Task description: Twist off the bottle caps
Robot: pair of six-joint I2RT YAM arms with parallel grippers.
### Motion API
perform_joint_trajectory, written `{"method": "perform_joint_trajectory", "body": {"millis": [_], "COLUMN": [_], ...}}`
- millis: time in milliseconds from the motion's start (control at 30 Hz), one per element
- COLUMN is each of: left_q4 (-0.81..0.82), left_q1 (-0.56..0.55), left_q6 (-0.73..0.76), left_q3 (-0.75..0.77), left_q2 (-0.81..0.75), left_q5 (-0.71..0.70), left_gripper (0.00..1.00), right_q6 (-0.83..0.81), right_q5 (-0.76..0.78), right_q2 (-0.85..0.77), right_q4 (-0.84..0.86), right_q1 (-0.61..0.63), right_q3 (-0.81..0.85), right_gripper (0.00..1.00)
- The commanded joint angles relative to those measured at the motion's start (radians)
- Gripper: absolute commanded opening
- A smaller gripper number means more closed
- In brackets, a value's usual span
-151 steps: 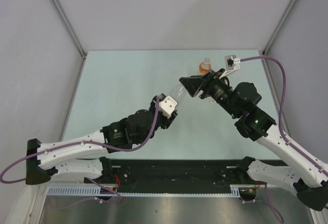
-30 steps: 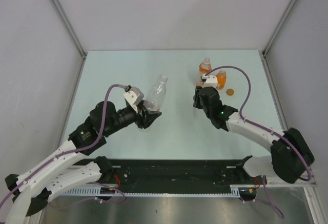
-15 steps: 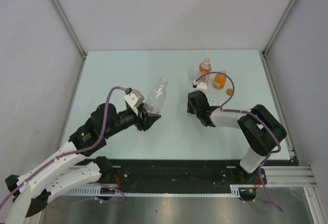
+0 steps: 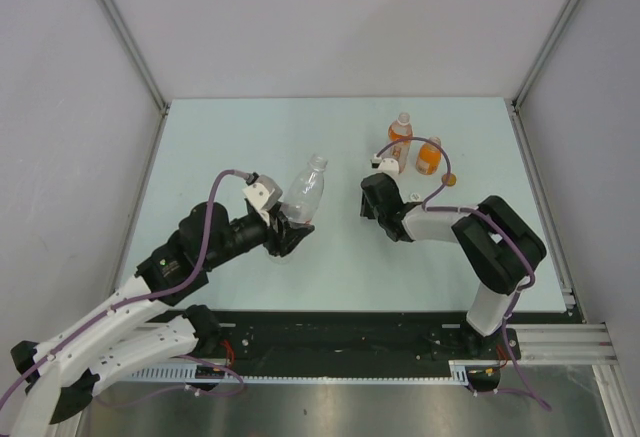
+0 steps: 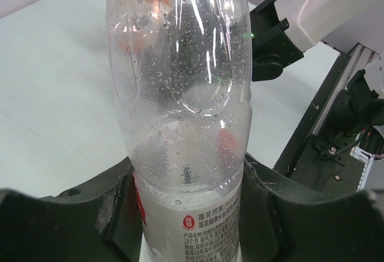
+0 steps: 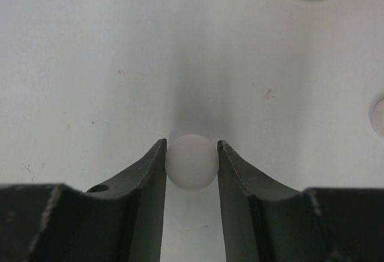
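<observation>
Clamping the tilted clear bottle (image 4: pixel 303 189), empty save for droplets, the left gripper (image 4: pixel 288 225) waits while the right gripper (image 6: pixel 191 148), pinching a white cap (image 6: pixel 192 163), has swung down just right of that bottle, so one cap looks done; farther right, two orange bottles (image 4: pixel 399 137) hold drink.

Overhead camera looks down on the table (image 4: pixel 250 137); the right wrist camera views it closely
</observation>
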Motion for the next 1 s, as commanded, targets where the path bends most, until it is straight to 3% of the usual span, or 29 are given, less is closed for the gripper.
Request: {"method": "perform_joint_trajectory", "body": {"millis": [0, 367, 600, 833, 967], "left_q4": [0.022, 0.024, 0.027, 0.031, 0.039], "left_q1": [0.006, 0.006, 0.006, 0.006, 0.006], "left_q6": [-0.017, -0.020, -0.021, -0.015, -0.013], "left_q3": [-0.010, -0.016, -0.024, -0.025, -0.019], "left_q2": [-0.003, -0.006, -0.004, -0.013, -0.003], "left_q5": [0.012, 0.004, 0.006, -0.032, -0.083], "left_gripper": [0.00, 0.00, 0.00, 0.00, 0.00], "right_q6": [0.014, 0.028, 0.030, 0.005, -0.033], "right_q5": [0.000, 0.000, 0.003, 0.089, 0.159], "right_q2": [0.025, 0.031, 0.016, -0.206, -0.403], "right_q4": [0.004, -0.035, -0.052, -0.124, -0.266], "right_q1": [-0.008, -0.003, 0.003, 0.073, 0.167], "right_q3": [0.040, 0.040, 0.040, 0.055, 0.118], "right_gripper": [0.19, 0.48, 0.59, 0.63, 0.64]}}
